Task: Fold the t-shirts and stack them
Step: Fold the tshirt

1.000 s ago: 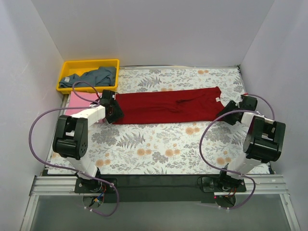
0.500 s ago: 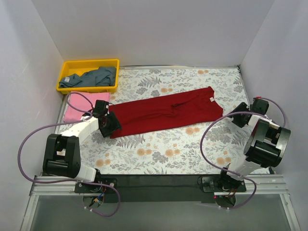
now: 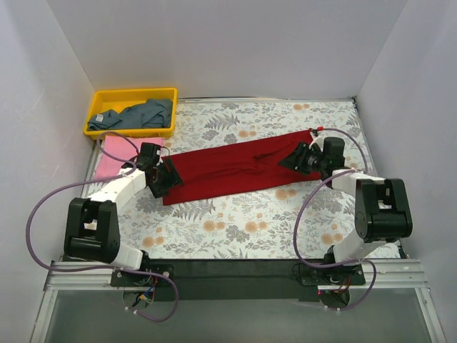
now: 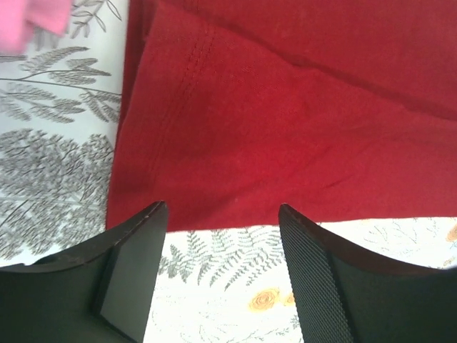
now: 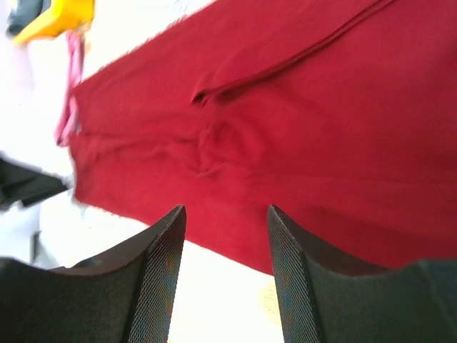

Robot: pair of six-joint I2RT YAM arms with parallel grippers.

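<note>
My left claw (image 4: 221,211) hangs with its jaws apart and nothing between them, low over the left end of the red shirt (image 3: 239,168), whose near hem runs just ahead of my fingertips. My right claw (image 5: 226,211) is likewise spread and empty, over the middle of the shirt's right half. The shirt lies flat on the table (image 3: 235,229) as a long narrow band. Its long axis runs from one claw to the other, slanting so that the right end sits farther from my bases than the left. Each arm is nearer its own end, so I judge the next fold goes along that axis, with one end pinched and carried over toward the other. A small pucker and a fold line sit mid-band, and they could bunch if I drag rather than lift. On the near side of the band there is bare patterned cloth to work over. The pink shirt (image 3: 114,150) lies just beyond the left end, by the table's left edge, close enough to snag. The blue-grey shirt (image 3: 143,113) sits in the bin (image 3: 107,96) at the far left corner, well apart.
</note>
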